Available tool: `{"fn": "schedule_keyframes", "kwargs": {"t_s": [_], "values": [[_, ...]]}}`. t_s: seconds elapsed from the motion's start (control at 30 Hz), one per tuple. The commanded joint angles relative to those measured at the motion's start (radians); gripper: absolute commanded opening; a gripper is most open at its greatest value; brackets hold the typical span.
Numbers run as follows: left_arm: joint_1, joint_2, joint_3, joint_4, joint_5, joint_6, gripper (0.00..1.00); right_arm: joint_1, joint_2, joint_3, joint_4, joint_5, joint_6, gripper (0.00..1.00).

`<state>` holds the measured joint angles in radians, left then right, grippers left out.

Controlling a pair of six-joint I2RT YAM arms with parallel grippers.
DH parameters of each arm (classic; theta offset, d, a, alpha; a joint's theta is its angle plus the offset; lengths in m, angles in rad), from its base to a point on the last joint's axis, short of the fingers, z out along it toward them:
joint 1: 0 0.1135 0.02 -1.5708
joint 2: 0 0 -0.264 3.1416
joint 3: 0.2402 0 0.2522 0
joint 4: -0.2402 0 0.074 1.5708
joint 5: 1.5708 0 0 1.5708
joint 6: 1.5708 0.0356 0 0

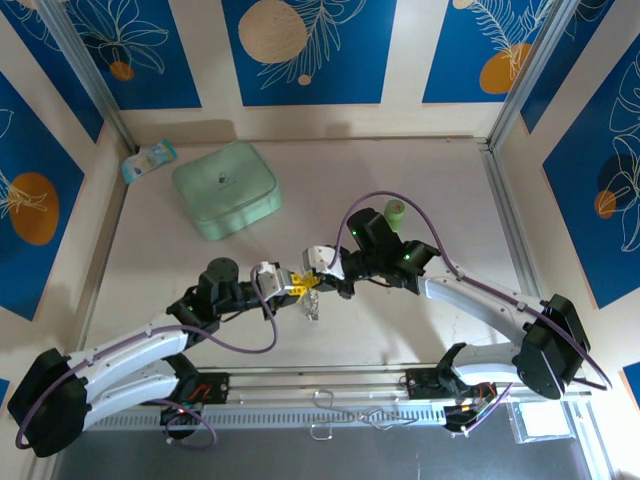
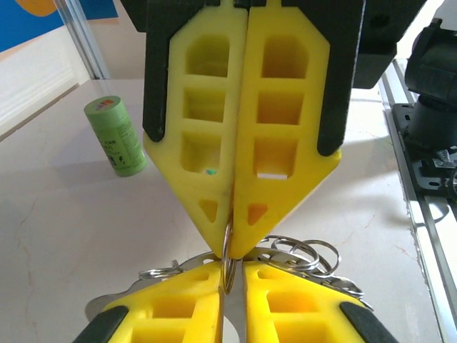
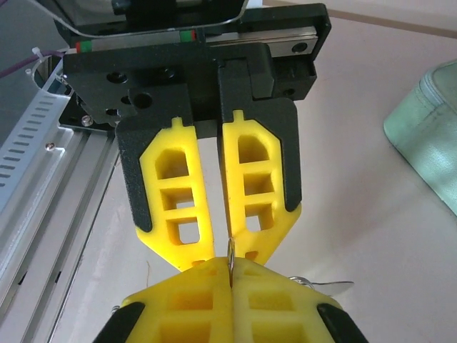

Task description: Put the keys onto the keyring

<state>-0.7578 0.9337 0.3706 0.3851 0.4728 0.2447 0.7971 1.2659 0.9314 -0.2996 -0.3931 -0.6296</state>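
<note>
My two grippers meet tip to tip above the table's middle. The right gripper [image 1: 309, 279] [image 3: 230, 266] is shut on a thin steel ring of the keyring [image 3: 230, 251], which stands edge-on between its yellow fingers. The left gripper [image 1: 298, 286] [image 2: 233, 270] faces it with its jaws drawn close around the same ring [image 2: 228, 266]. The ring lies against one finger and a narrow slit shows beside it. More silvery rings of the keyring [image 2: 308, 254] hang behind, and the bunch dangles below both grippers [image 1: 312, 306]. The keys are hidden.
A mint-green square box [image 1: 226, 188] sits at the back left, with a small pale packet [image 1: 148, 160] beyond it. An upright green cylinder [image 1: 396, 211] [image 2: 116, 136] stands behind the right arm. A metal rail [image 1: 330, 385] runs along the near edge.
</note>
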Motion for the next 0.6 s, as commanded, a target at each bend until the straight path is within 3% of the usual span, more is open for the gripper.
{"fn": "schedule_keyframes", "kwargs": {"t_s": [0.0, 0.13, 0.2, 0.23, 0.3, 0.33, 0.4, 0.57], "values": [[-0.006, -0.004, -0.01, 0.075, 0.062, 0.012, 0.14, 0.017, -0.013, 0.024, -0.019, -0.009, -0.043, 0.0], [-0.005, -0.003, -0.009, 0.074, 0.065, 0.016, 0.01, 0.03, -0.007, 0.024, -0.021, -0.002, -0.058, 0.0], [-0.006, -0.006, -0.01, 0.071, 0.065, 0.022, 0.0, 0.03, -0.014, 0.016, -0.005, -0.003, -0.047, 0.0], [-0.006, -0.008, -0.01, 0.07, 0.062, 0.024, 0.0, 0.027, -0.02, 0.005, 0.016, 0.001, -0.034, 0.03], [-0.005, -0.015, -0.014, 0.069, 0.051, 0.03, 0.0, 0.003, -0.053, -0.034, 0.065, -0.017, 0.005, 0.25], [-0.006, -0.022, -0.015, 0.066, 0.044, 0.034, 0.0, -0.013, -0.071, -0.049, 0.075, -0.032, 0.018, 0.31], [-0.005, -0.041, -0.019, 0.061, 0.03, 0.051, 0.0, -0.048, -0.115, -0.078, 0.066, -0.033, 0.041, 0.36], [-0.005, -0.078, -0.044, 0.072, -0.014, 0.128, 0.0, -0.05, -0.173, -0.128, -0.005, 0.051, -0.031, 0.36]]}}
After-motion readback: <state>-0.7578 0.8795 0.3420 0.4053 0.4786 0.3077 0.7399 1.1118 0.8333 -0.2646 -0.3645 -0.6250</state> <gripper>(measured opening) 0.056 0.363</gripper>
